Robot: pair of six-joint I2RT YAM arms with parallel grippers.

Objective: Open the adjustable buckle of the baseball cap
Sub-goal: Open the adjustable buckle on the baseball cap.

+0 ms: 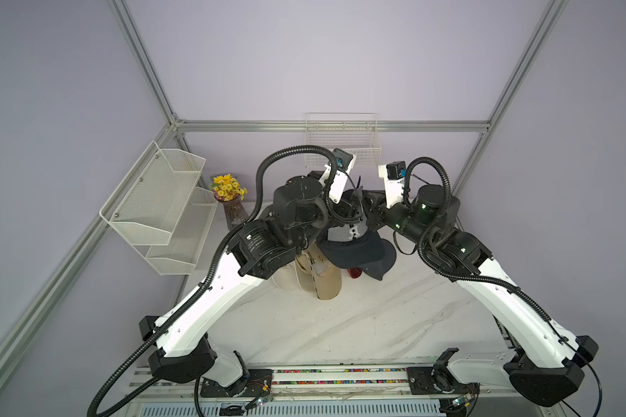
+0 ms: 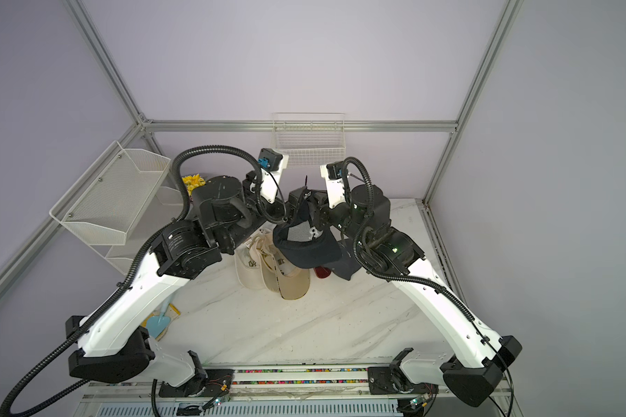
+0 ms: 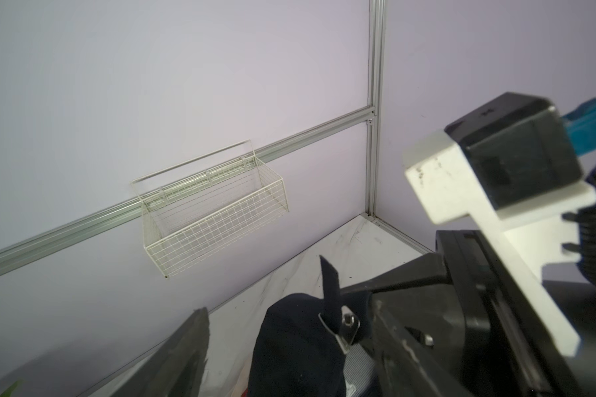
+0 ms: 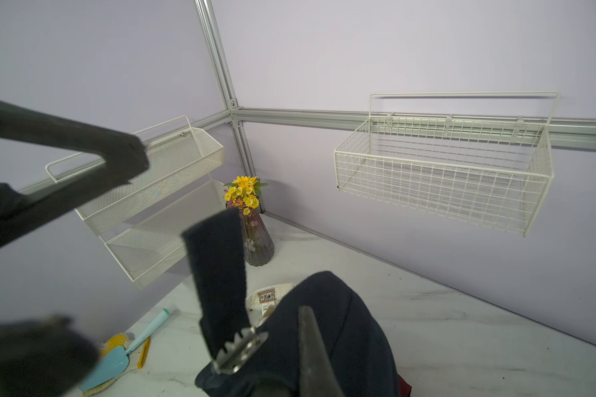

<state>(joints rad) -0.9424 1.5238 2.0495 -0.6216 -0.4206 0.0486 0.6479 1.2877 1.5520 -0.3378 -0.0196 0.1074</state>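
Observation:
A navy baseball cap (image 1: 355,249) (image 2: 304,249) with a white letter hangs in the air between my two arms, brim toward the table's front. My right gripper (image 4: 305,330) is shut on the cap's navy fabric (image 4: 341,326) beside the rear strap. The metal buckle (image 4: 241,347) (image 3: 346,328) shows its toothed flap, tilted off the strap. The strap's end (image 4: 217,275) (image 3: 329,288) sticks straight up. My left gripper (image 3: 288,309) is open, its fingers standing on either side of the cap's back, one finger (image 3: 403,347) close beside the buckle.
Beige caps (image 1: 318,278) (image 2: 279,274), another dark cap (image 1: 376,269) and a red item (image 1: 355,272) lie on the marble table under the held cap. A flower vase (image 1: 232,213), mesh shelves (image 1: 159,205), a wall basket (image 1: 342,140) and a blue trowel (image 2: 158,321) stand around.

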